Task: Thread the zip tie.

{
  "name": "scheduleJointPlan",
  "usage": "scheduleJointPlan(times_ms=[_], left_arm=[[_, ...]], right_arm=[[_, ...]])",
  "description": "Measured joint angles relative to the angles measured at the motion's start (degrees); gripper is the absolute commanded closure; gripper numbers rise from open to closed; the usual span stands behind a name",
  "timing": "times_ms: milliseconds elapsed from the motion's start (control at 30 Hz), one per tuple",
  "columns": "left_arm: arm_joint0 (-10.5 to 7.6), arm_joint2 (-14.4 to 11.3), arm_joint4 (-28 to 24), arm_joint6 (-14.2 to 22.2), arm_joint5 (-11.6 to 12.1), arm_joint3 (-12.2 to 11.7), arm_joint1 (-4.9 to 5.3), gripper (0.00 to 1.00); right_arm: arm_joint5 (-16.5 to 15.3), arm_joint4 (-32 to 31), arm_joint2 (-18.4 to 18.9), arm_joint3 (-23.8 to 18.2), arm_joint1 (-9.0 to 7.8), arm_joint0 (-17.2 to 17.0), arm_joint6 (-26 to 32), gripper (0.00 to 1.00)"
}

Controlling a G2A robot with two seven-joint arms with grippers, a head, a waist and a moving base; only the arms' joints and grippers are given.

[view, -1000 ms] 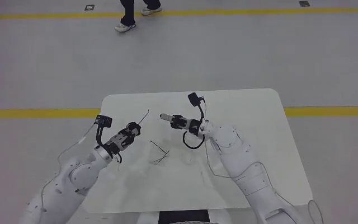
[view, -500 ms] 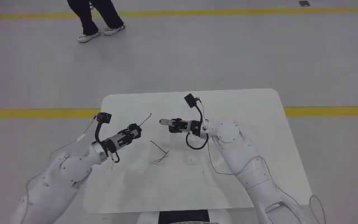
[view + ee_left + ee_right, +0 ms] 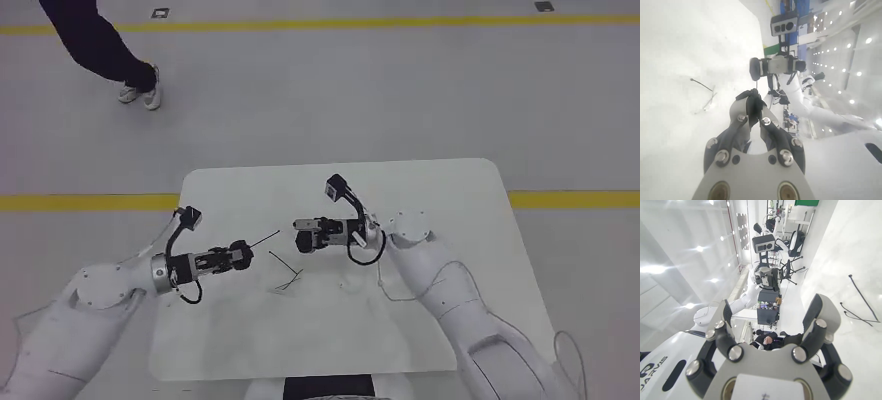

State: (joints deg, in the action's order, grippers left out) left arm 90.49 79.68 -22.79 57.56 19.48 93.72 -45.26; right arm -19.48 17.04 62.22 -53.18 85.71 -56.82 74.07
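With the zip tie (image 3: 266, 239) pinched in the left pincer (image 3: 245, 255), its tip was best held level toward the spread right pincer (image 3: 298, 238)

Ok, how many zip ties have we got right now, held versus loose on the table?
Held zip tie, in the left tool: 1
Loose zip ties on the table: 3
Total: 4

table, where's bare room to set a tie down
Bare: far right corner of the white table beyond the right arm, and its near edge. Crowded: the middle, loose black plastic zip ties near the left tool and right tool.
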Motion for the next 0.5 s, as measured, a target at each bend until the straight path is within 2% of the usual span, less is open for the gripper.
scheduleJointPlan(times_ms=[33,67,300,400,500], left_arm=[[-0.31,0.59,-1.50,2.15,0.00,-0.74,-0.37,1.00],[-0.59,1.13,-1.77,2.84,0.00,-1.17,-0.60,1.00],[-0.78,1.49,-0.25,2.31,0.00,-1.34,-0.73,1.00],[-0.74,1.27,-0.36,2.01,-0.22,-1.41,-0.79,1.00],[-0.86,0.09,-2.17,2.24,-0.79,-2.11,-1.01,1.00]], right_arm=[[0.00,0.59,-0.35,0.97,0.23,0.54,0.15,0.00],[0.00,0.74,-0.46,1.32,0.31,0.74,0.12,0.00],[0.28,0.99,-0.47,1.23,0.35,0.48,0.07,0.00],[1.86,5.96,-0.67,1.91,0.49,-0.21,3.25,0.00],[1.56,11.53,-1.75,3.85,0.86,0.47,5.75,0.00]])
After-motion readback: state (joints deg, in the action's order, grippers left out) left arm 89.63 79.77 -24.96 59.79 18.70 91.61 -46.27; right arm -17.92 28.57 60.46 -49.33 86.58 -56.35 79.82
